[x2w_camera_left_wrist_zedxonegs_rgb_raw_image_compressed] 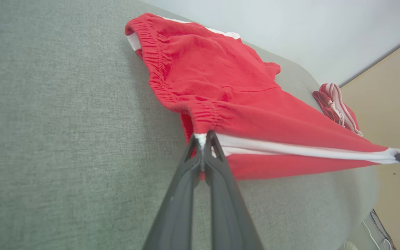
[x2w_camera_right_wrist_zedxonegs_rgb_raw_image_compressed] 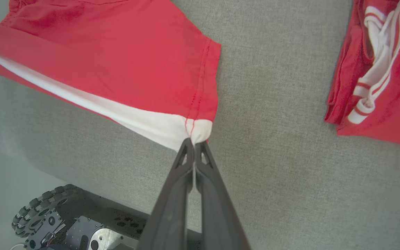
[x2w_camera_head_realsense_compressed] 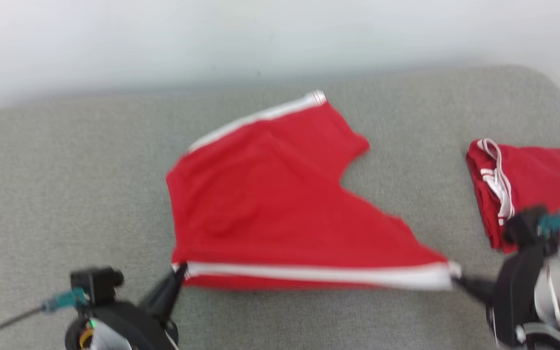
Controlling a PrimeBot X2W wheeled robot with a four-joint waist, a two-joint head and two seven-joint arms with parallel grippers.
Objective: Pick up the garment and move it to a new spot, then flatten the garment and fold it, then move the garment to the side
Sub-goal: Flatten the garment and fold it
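Shorts (x2w_camera_head_realsense_compressed: 280,204) | both claws pinching white-striped edge | grey surface (x2w_camera_head_realsense_compressed: 66,184)

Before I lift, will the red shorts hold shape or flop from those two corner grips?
Probably floppy: between the left gripper and right gripper the red shorts drape onto the grey cushion. Likely light: two fingertip pinches on the white stripe hold that edge taut. The free leg would probably dangle.

Head camera looks down; close wrist cameras share the shorts (x2w_camera_head_realsense_compressed: 280,209).

folded garment (x2w_camera_head_realsense_compressed: 540,180) cut off, shorts (x2w_camera_head_realsense_compressed: 270,204) blurred
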